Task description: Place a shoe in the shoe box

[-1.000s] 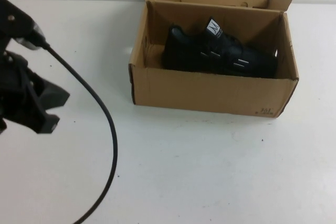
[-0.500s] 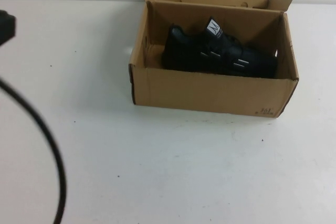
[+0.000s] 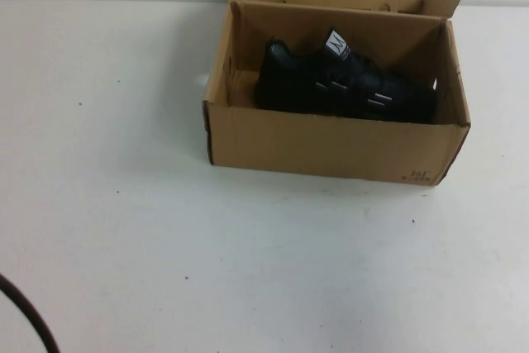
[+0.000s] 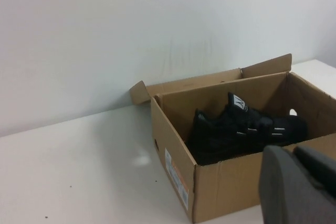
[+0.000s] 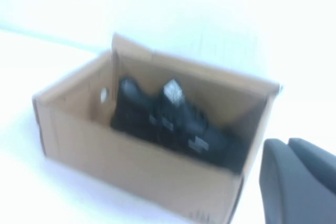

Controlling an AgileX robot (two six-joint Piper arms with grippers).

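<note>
The black shoe (image 3: 347,88) lies inside the brown shoe box (image 3: 331,142) at the far middle of the table, white tongue label up. It touches nothing but the box. The shoe (image 4: 236,132) and box (image 4: 231,182) also show in the left wrist view, and the shoe (image 5: 163,119) and box (image 5: 131,166) in the right wrist view. My left gripper (image 4: 291,153) is shut and empty, pulled back to the left of the box. My right gripper (image 5: 286,145) is shut and empty, away from the box on the right. Neither gripper shows in the high view.
A black cable (image 3: 25,316) curves in at the near left corner of the high view. The white table (image 3: 248,262) spreads in front of and left of the box. A pale wall (image 4: 157,24) stands behind the box.
My left arm has drawn back out of the high view to the left. Only a bit of its cable still shows. The shoe and box have not moved.
</note>
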